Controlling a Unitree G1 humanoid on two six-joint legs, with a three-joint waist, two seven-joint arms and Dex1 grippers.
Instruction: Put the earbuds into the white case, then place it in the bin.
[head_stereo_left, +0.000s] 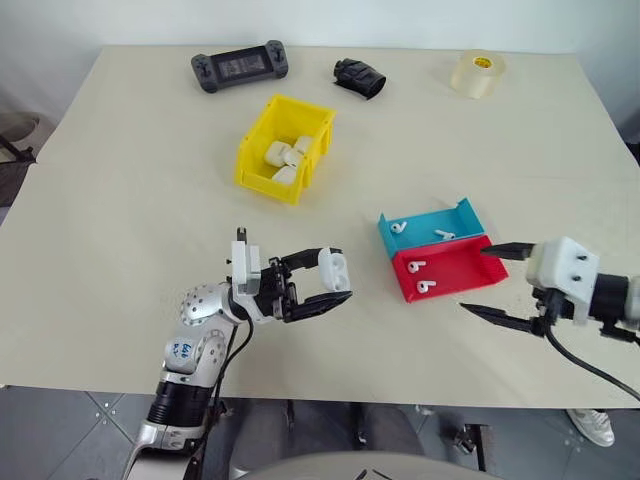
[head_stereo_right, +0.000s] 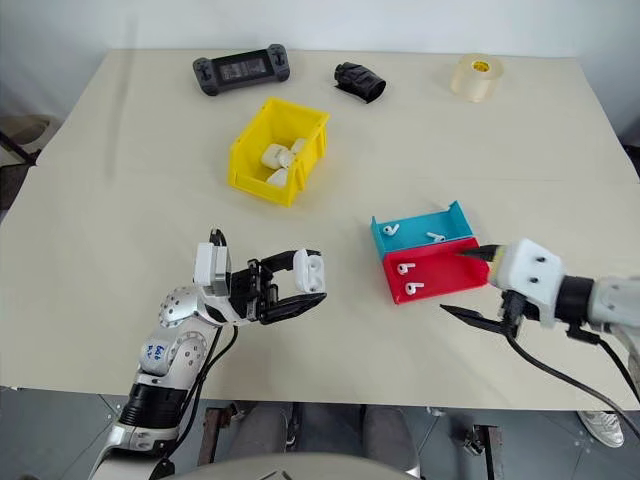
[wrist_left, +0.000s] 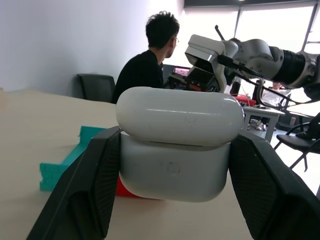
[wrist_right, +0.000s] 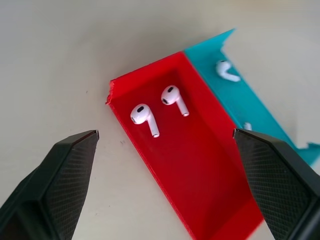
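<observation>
Left gripper (head_stereo_left: 327, 285): your jaws are clamped on the white case (head_stereo_left: 336, 270), lid open, held above the table (head_stereo_left: 120, 200).
Right gripper (head_stereo_left: 495, 281): your jaws are spread wide, holding nothing, beside the red tray (wrist_right: 200, 190).
Earbuds (wrist_right: 144, 115): two in the red tray, two in the teal tray (head_stereo_left: 460, 216).
Bin (head_stereo_left: 262, 152): at 11 o'clock from the trays, cases inside.

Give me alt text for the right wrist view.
The open right gripper hovers over the red tray, where two white earbuds lie side by side. The teal tray touches its far side, with another earbud inside.
</observation>
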